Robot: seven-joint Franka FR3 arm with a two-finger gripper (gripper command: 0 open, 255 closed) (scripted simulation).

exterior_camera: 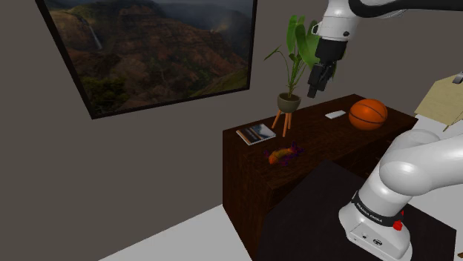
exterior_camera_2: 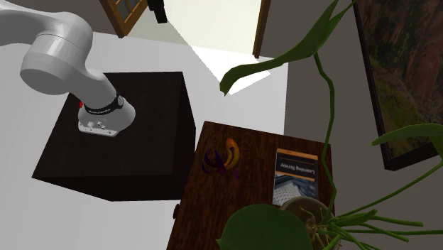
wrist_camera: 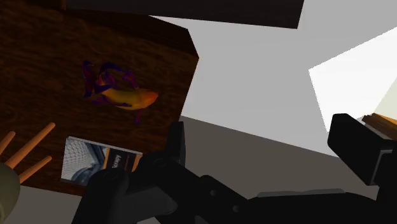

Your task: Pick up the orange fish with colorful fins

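Note:
The orange fish [exterior_camera: 282, 154] with purple and red fins lies near the front edge of a dark wooden table [exterior_camera: 326, 141]. In the second exterior view the fish [exterior_camera_2: 227, 158] rests close to the table edge that faces the stand. My black gripper [exterior_camera: 315, 87] hangs high in front of the table, on the side by the stand, well above the fish and toward the shoulder view's right of it. In the wrist view the fish [wrist_camera: 124, 95] lies far ahead of the gripper [wrist_camera: 264, 146], off to the side of one finger. The fingers stand wide apart with nothing between them.
A book [exterior_camera: 256, 133] lies beside the fish. Behind it stands a potted plant [exterior_camera: 289, 101] on orange legs. A basketball [exterior_camera: 368, 114] and a small white object [exterior_camera: 335, 114] sit at the table's far end. A large landscape painting [exterior_camera: 148, 44] hangs on the wall.

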